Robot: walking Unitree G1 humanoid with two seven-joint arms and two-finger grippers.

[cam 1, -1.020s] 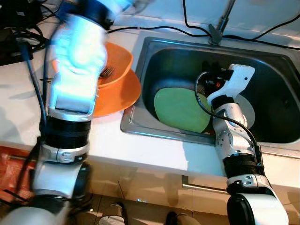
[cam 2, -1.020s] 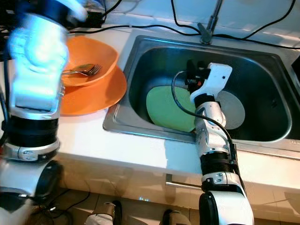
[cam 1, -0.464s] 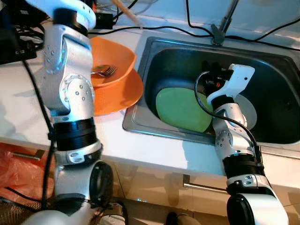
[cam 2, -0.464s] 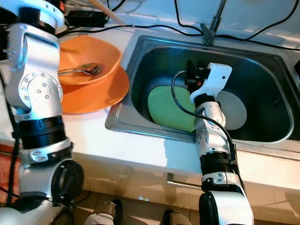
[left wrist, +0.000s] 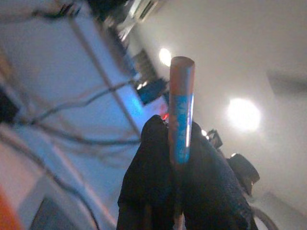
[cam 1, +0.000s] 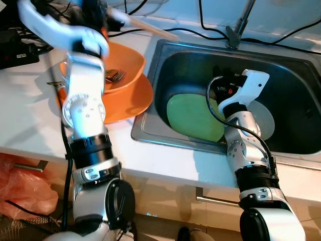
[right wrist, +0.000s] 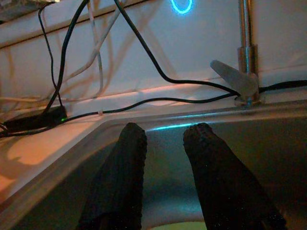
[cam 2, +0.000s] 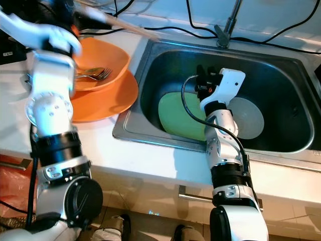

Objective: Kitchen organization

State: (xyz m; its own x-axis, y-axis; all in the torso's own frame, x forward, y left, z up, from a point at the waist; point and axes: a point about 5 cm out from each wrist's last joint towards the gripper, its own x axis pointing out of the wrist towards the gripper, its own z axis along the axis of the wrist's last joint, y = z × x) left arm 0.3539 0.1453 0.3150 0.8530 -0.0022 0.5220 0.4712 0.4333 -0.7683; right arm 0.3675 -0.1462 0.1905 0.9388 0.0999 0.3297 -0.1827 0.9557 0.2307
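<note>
My left gripper (left wrist: pixel 176 132) is raised over the back of the counter, shut on a thin wooden stick (cam 1: pixel 150 28) that slants toward the sink's far left corner. Below it an orange bowl (cam 1: pixel 128 63) holds a fork and a spoon (cam 1: pixel 114 75) and rests on an orange plate (cam 1: pixel 135 103). A green plate (cam 1: pixel 193 118) and a pale grey plate (cam 1: pixel 265 123) lie in the steel sink (cam 1: pixel 165 143). My right gripper (right wrist: pixel 165 132) hovers open inside the basin above the green plate, holding nothing.
The faucet (cam 1: pixel 239 22) stands behind the sink, with black cables (cam 1: pixel 210 25) running along the back wall. A black device (cam 1: pixel 17 47) sits on the counter at far left. A red bag (cam 1: pixel 20 183) lies on the floor, lower left.
My left arm has swung downward, carrying the stick so that it now points toward the sink. The right arm has barely moved.
</note>
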